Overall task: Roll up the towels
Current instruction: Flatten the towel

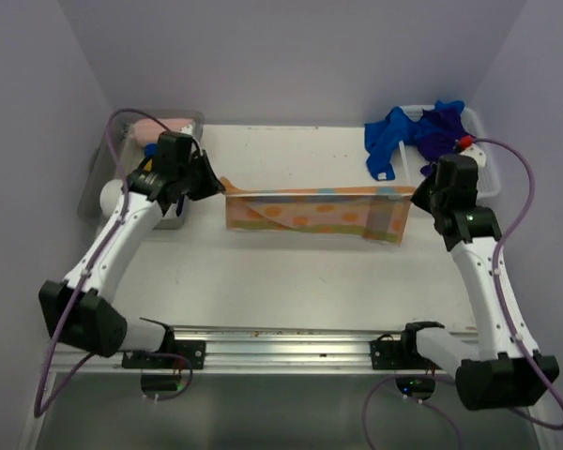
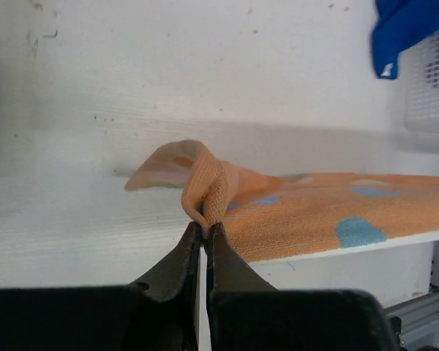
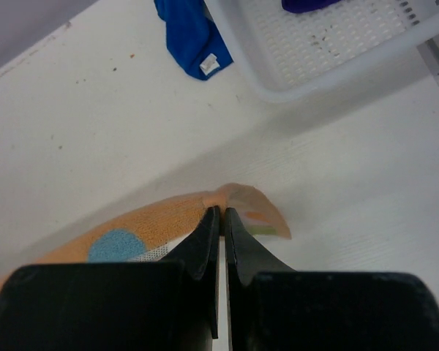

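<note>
1. While both arms hold the peach-orange dotted cloth towel (image 1: pixel 310 214) stretched between them, no roll shows on it. It hangs as a flat band over the white table (image 1: pixel 291 291); whether its lower edge touches the surface I cannot tell.
2. The left gripper (image 2: pixel 203 225) has its jaws pinched together on the towel's left corner. The cloth bunches into a fold right at the tips.
3. The right gripper (image 3: pixel 221 212) has its jaws clamped on the right corner, with a small flap poking out past the tips.
4. A royal blue cloth towel (image 1: pixel 389 141) is draped over the rim of the white plastic lattice basket (image 1: pixel 485 164) at the far right, partly spilling onto the table. A dark purple cloth (image 1: pixel 443 131) lies beside it in the basket. Both are crumpled and unrolled.
5. The grey plastic bin (image 1: pixel 195 118) at the far left holds a pale pink roll and other rolled towels.
6. Judgement: this is well into the task. The current step looks like spreading the dotted towel. What is left is to lay it flat, roll it, then do the two in the basket.
</note>
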`<state>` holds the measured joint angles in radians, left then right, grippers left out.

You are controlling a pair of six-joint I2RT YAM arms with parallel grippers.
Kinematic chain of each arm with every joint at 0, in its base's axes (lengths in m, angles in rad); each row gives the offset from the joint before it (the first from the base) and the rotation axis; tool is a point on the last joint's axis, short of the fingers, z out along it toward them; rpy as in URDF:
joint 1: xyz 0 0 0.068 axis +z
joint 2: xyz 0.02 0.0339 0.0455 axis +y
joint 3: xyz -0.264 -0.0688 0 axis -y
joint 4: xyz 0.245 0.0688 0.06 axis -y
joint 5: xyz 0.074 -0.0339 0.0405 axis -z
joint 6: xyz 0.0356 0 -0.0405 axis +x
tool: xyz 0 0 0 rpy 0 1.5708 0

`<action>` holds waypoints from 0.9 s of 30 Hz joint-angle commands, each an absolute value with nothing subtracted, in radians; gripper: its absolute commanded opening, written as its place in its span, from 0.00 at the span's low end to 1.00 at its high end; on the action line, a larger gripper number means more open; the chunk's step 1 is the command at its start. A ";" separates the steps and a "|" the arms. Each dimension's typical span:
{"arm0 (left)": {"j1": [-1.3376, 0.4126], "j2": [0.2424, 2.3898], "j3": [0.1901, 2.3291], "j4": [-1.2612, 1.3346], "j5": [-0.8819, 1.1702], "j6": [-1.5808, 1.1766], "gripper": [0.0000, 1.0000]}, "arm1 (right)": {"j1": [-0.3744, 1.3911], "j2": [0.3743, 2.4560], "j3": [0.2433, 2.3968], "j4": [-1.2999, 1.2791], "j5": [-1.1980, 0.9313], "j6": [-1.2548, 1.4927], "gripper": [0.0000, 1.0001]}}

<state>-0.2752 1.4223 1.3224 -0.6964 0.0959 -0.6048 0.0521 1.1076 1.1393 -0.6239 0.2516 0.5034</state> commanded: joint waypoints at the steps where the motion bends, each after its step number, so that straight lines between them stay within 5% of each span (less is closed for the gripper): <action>1: -0.255 1.264 1.287 -0.684 0.090 -0.552 0.00 | 0.034 0.978 1.181 -0.744 0.291 0.491 0.00; 18: -0.255 0.831 1.281 -0.971 0.078 -0.653 0.00 | 0.034 0.626 1.319 -1.091 0.344 0.499 0.00; 27: -0.255 0.889 1.034 -0.869 0.095 -0.856 0.00 | 0.034 0.693 1.013 -0.899 0.224 0.546 0.00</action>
